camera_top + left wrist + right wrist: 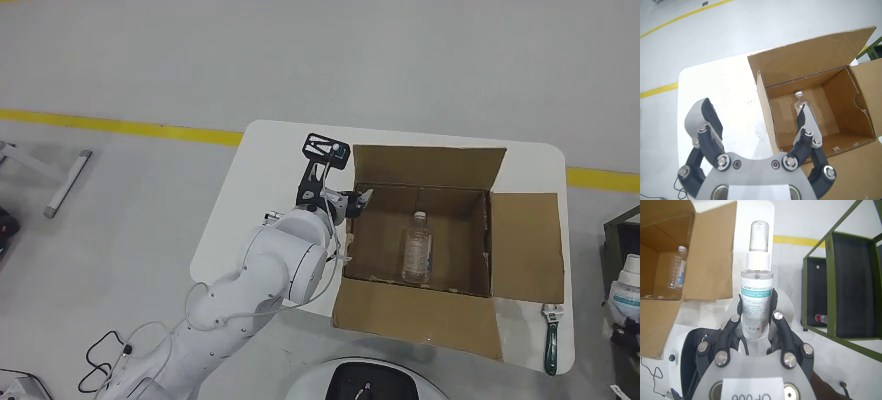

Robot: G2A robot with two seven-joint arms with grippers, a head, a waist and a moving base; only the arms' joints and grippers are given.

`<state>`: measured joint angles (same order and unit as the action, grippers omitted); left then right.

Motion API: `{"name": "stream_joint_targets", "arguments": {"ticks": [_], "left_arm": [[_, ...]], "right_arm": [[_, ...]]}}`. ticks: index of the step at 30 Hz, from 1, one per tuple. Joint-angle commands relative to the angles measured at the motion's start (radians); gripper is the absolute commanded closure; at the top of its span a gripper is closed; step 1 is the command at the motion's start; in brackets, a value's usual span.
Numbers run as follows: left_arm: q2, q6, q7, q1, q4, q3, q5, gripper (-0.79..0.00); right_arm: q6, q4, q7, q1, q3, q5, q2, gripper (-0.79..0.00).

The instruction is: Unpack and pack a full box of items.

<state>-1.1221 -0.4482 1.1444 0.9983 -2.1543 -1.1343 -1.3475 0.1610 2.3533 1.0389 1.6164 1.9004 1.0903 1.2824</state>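
Left wrist view has the left tool point(755, 106) spread wide, one finger over the bare white worktop point(715, 79) and the other over the inside of an open brown cardboard box point(810, 53). The right tool point(756, 298) is clamped round a clear spray bottle with a white collar and teal label point(756, 285), past the worktop's right edge, beside a green-framed rack with black trays point(848, 275).

The box fills the worktop's right half, flaps folded outward. A clear plastic water bottle with a white cap point(799, 103) lies flat on the box floor, cap toward the far edge, just beyond the left tool's inner finger. A green-handled wrench point(550, 338) lies at the near right corner. The pale grey floor point(300, 60) carries a yellow line point(120, 125).
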Motion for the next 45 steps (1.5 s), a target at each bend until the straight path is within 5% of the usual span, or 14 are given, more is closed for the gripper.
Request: {"name": "stream_joint_targets", "arguments": {"ticks": [1, 5, 17, 34, 45], "left_arm": [[0.0, 0.0, 0.0, 0.0, 0.0, 0.0, 0.0, -0.785], [0.0, 0.0, 0.0, 0.0, 0.0, 0.0, 0.0, -0.785], [0.0, 0.031, -0.059, 0.049, 0.002, -0.044, 0.008, -0.785], [-0.005, -0.016, -0.042, 0.154, 0.0, -0.202, -0.1, -0.785], [-0.005, -0.016, -0.042, 0.154, 0.0, -0.202, -0.1, -0.785]], "right_arm": [[0.056, -0.003, -0.049, -0.01, 0.002, -0.034, -0.004, 0.0], [0.097, -0.003, -0.02, -0.037, -0.076, 0.005, -0.011, 0.0], [-0.04, -0.006, 0.075, -0.17, -0.484, 0.207, -0.006, 0.0], [-0.065, -0.077, 0.033, -0.191, -0.548, 0.255, -0.003, 0.0], [-0.252, -0.339, 0.044, -0.457, -0.837, 0.342, 0.044, 0.0]]}}
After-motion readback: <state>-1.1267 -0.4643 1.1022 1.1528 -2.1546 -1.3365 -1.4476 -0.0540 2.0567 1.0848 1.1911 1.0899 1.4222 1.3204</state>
